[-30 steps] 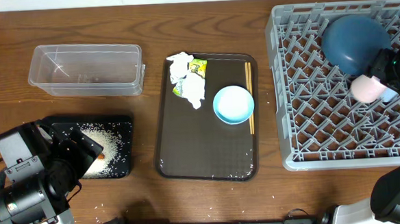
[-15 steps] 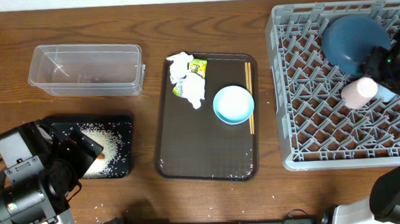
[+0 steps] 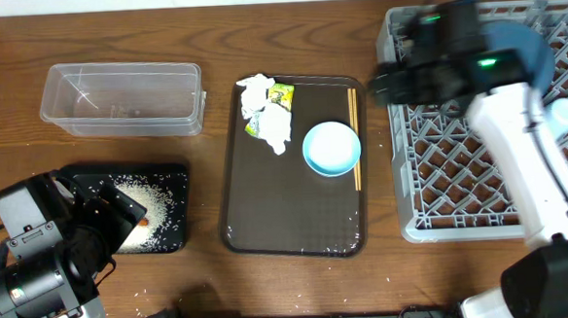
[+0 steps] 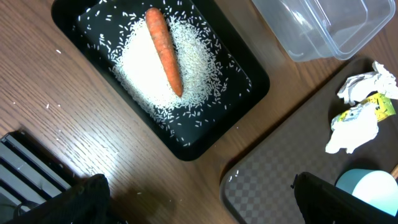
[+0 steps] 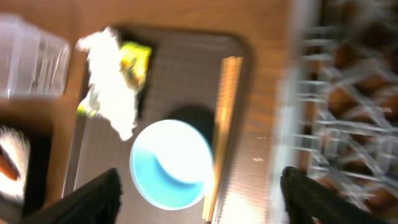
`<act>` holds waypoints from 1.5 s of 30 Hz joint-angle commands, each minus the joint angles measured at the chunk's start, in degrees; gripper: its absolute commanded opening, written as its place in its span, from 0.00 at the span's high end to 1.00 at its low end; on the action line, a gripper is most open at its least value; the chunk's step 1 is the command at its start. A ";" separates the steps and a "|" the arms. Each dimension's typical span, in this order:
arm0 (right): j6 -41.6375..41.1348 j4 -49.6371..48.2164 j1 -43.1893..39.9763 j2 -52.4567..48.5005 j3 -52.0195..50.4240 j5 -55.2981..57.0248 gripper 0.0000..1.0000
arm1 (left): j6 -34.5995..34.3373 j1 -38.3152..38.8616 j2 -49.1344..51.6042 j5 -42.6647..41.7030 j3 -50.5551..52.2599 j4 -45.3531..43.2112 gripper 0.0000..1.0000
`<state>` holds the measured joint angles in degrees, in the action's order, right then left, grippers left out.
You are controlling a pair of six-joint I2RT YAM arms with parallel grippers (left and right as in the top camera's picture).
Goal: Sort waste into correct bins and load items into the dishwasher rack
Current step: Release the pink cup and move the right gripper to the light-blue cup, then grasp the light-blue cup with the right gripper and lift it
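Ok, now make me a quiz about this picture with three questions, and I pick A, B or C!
1. Where is the carrot?
A) in the clear box
B) in the black tray, on the rice
C) in the grey rack

2. What colour is the bowl on the brown tray?
A) red
B) green
C) light blue

3. What is the right gripper doing?
A) open, holding nothing
B) shut on a napkin
C) shut on the chopsticks

Answers:
1 B, the left wrist view shows it lying on the rice.
2 C, the overhead view shows it pale blue.
3 A, its fingers stand wide apart with nothing between them.
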<state>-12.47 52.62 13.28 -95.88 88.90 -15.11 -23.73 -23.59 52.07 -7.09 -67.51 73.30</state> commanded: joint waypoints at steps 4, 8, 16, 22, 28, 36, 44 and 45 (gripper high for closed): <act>-5.55 -0.15 14.45 -6.29 -0.11 15.17 0.13 | 0.57 -0.22 0.00 0.70 0.11 0.20 0.03; -9.18 -1.55 19.69 -12.04 -0.11 15.76 0.30 | 0.57 -0.22 0.00 0.70 0.11 0.20 0.03; -11.80 -4.28 26.23 -21.20 -0.11 16.87 0.39 | 0.57 -0.22 0.00 0.70 0.11 0.20 0.03; -12.37 -4.07 26.86 -22.53 -0.11 16.85 0.55 | 0.57 -0.22 0.00 0.70 0.11 0.20 0.03; -12.37 -3.52 26.88 -22.53 -0.11 16.85 0.90 | 0.57 -0.22 0.00 0.70 0.11 0.20 0.03; -12.35 -3.54 26.86 -20.68 2.40 8.90 0.99 | 0.57 -0.22 0.00 0.70 0.11 0.20 0.03; -12.13 -0.98 25.57 -8.35 8.24 6.95 0.99 | 0.57 -0.22 0.00 0.70 0.11 0.20 0.03; -12.13 -0.66 25.11 -6.62 8.31 7.04 0.99 | 0.57 -0.22 0.00 0.70 0.11 0.20 0.03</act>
<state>-24.58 51.46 39.79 -110.43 94.08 -6.90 -23.73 -23.59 52.07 -7.11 -67.51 73.32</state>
